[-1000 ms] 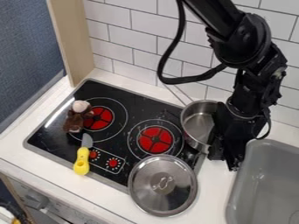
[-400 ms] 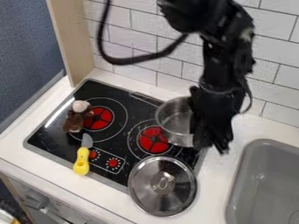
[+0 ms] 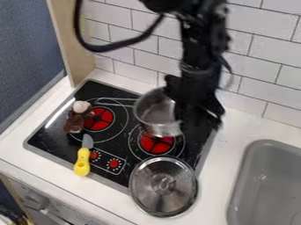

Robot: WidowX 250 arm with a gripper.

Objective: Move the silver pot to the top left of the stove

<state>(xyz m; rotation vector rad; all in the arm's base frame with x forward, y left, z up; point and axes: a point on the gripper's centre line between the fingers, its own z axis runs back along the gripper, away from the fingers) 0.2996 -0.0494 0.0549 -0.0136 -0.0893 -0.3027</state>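
A black robot gripper (image 3: 194, 115) hung beside a silver pot (image 3: 154, 113) above a black stove (image 3: 53, 141), touching the pot's right side. The pot overlapped the upper edge of the right red burner (image 3: 156, 144), its handle (image 3: 115, 103) pointing left across the ring of the left burner (image 3: 101, 118). A brown toy (image 3: 75, 121) with a pale head sat at that burner's left. A yellow-handled knife (image 3: 82, 161) lay by the red dials (image 3: 113, 163), a silver lid (image 3: 163, 186) overlapped the stove's front edge, and a gray sink (image 3: 270, 180) stood at right.
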